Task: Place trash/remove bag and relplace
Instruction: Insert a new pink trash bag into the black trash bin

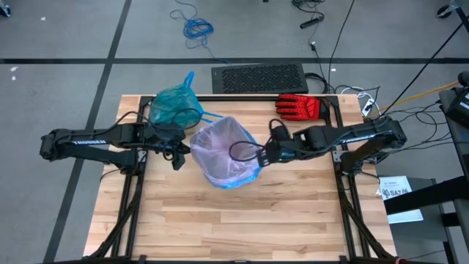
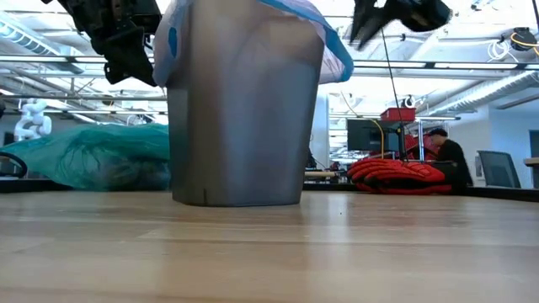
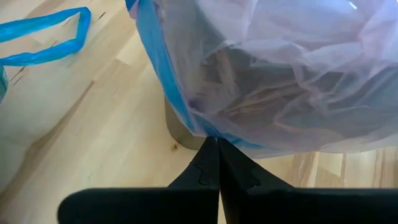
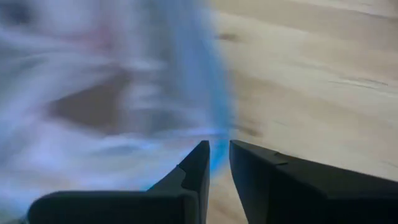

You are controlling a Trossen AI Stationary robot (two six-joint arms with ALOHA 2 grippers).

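A pale pink-lilac translucent liner point(image 1: 223, 150) edged in bright blue is seen draped over a grey bin point(image 2: 240, 118), while the bag point(image 1: 174, 105) behind it is coloured a translucent teal with blue drawstring ties point(image 3: 46, 37). The tabletop point(image 1: 220, 220) is shown in light wood planks of alternating pale and honey tones, framed in black. A red glove point(image 1: 299, 106) with black patterning is seen on it, and both arms with each end effector point(image 1: 178, 152) point(image 1: 265, 155) are finished in black.

Teal bag point(image 1: 174, 106) — bunched, tied, lying on table's far-left part
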